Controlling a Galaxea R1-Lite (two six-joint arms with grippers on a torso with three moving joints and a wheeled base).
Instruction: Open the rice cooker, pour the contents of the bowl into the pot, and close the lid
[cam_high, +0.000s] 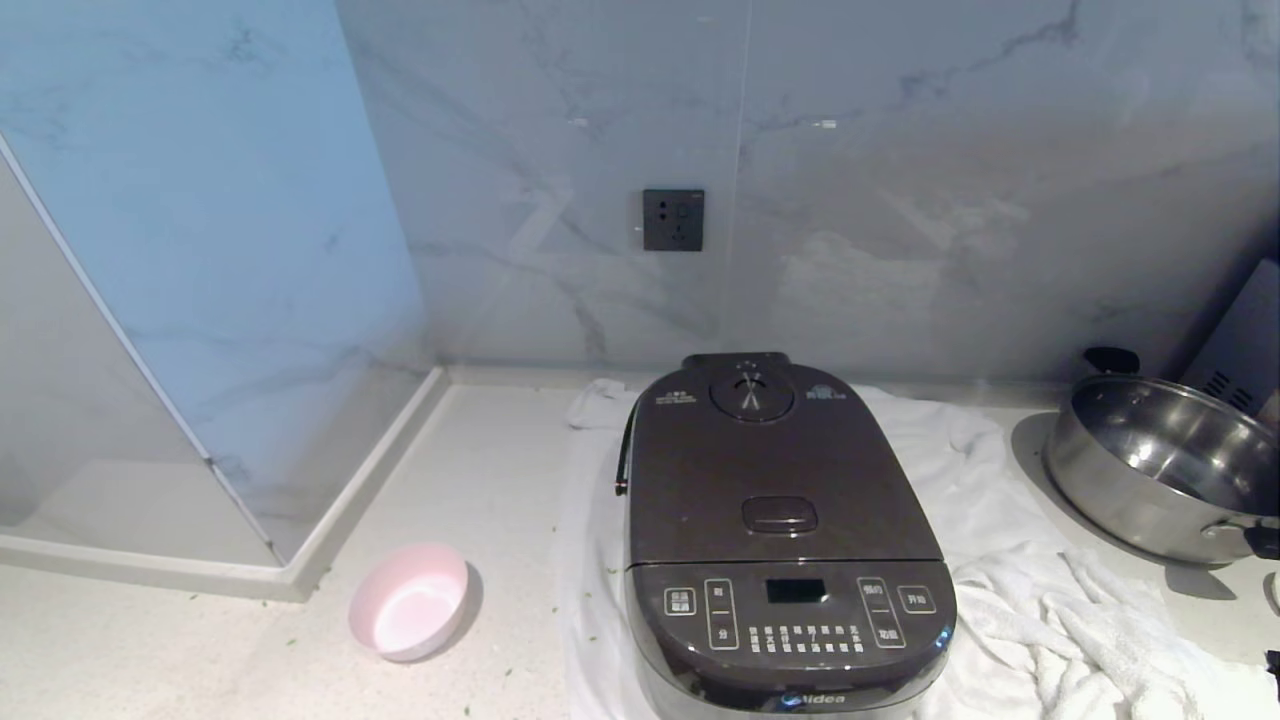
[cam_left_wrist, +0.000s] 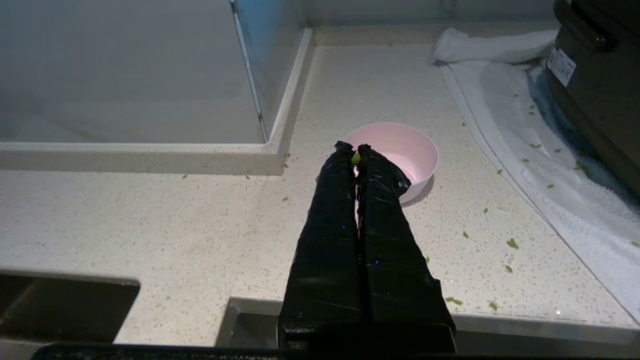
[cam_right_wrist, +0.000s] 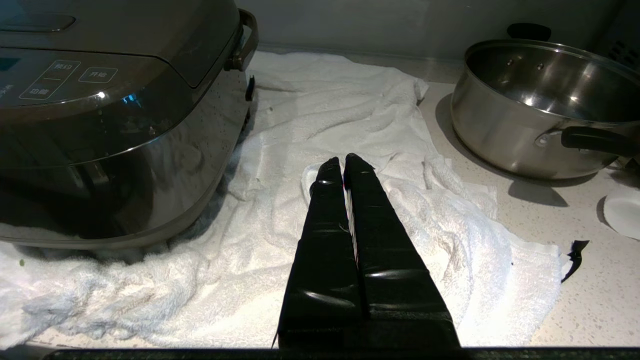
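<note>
The dark rice cooker (cam_high: 780, 560) stands on a white towel (cam_high: 1050, 620) with its lid (cam_high: 770, 470) down, so the pot is hidden. To its left the pale pink bowl (cam_high: 410, 600) sits upright on the counter, and the inside that shows looks bare. Green bits of the contents (cam_left_wrist: 511, 243) lie scattered on the counter and the towel. My left gripper (cam_left_wrist: 354, 149) hovers shut in front of the bowl (cam_left_wrist: 405, 145), with one green bit (cam_left_wrist: 355, 158) stuck between its tips. My right gripper (cam_right_wrist: 343, 162) is shut over the towel, right of the cooker (cam_right_wrist: 100, 125).
A shiny steel pan (cam_high: 1160, 470) with black handles stands at the right. A raised ledge with a glass panel (cam_high: 200, 300) borders the counter on the left. A wall socket (cam_high: 673, 220) sits behind the cooker. A small white round thing (cam_right_wrist: 622, 212) lies near the pan.
</note>
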